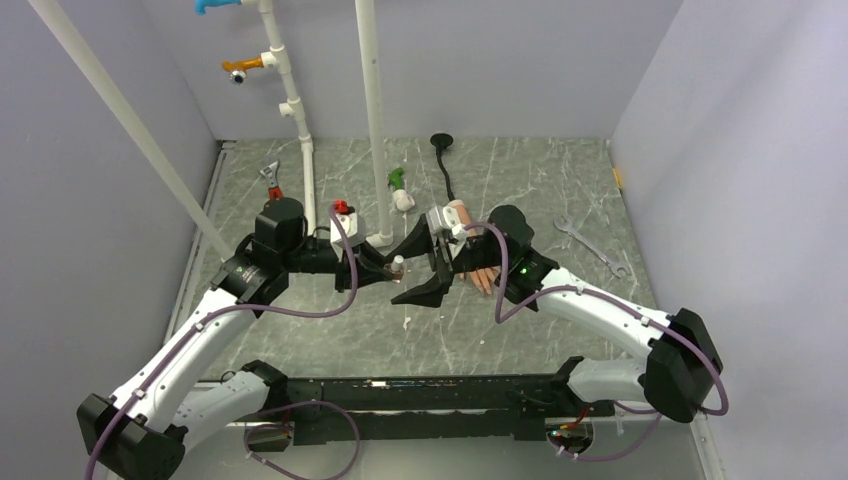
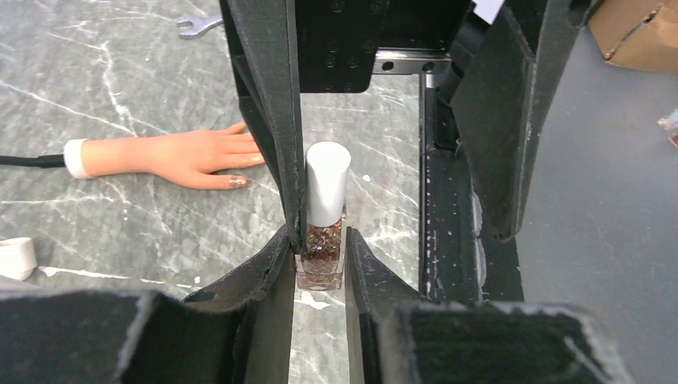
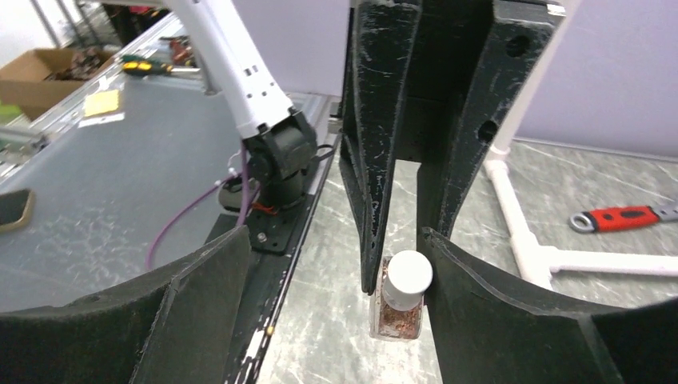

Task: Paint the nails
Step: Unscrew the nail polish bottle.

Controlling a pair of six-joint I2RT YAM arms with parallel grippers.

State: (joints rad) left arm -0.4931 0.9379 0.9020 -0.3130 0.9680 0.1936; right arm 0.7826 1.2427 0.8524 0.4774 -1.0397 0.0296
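One bottle (image 2: 321,256) gripped by left fingers (image 2: 268,276) | right fingers (image 3: 200,296) apart around cap (image 2: 327,184) | nails (image 2: 238,182) beyond

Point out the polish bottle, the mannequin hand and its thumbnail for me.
polish bottle (image 2: 321,256), left wrist view, glass body below the cap
mannequin hand (image 2: 180,154), left wrist view, back of the hand
thumbnail (image 2: 238,182), left wrist view, middle of the nail

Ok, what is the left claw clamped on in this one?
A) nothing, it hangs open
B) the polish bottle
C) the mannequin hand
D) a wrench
B: in the left wrist view the left claw pinches the glittery polish bottle from both sides below its white cap, while the mannequin hand lies apart from it.
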